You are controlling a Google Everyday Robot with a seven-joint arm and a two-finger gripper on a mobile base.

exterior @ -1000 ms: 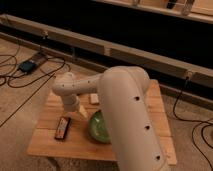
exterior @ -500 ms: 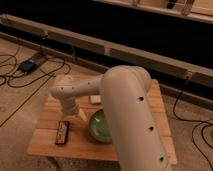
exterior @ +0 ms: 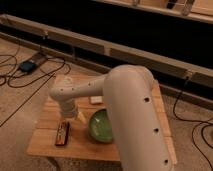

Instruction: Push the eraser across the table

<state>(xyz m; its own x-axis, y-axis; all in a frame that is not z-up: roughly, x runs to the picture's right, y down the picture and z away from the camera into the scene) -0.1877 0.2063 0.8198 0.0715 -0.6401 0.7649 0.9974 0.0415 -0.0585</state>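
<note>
Evidently the eraser had slid toward the table's near-left corner over the last second; earlier it lay further up the planks, and now it rested lengthwise close to the front edge of the table, still flat, its reddish marks facing up. The gripper sat just beyond the eraser's far end and slightly to its right, low over the top, hung from the bent white arm; whether its fingers stood apart or together I could not tell, since the wrist hid them. Contact between gripper and eraser could not be made out either; they looked very near, perhaps touching. On the gripper's other side lay the green bowl, close by, and past the gripper, toward the far edge, a small pale block; neither seemed disturbed. Judging by the shift, the push was well under way and perhaps nearly spent; little table remained ahead of the eraser, so any further shove risked sending it over the edge.
</note>
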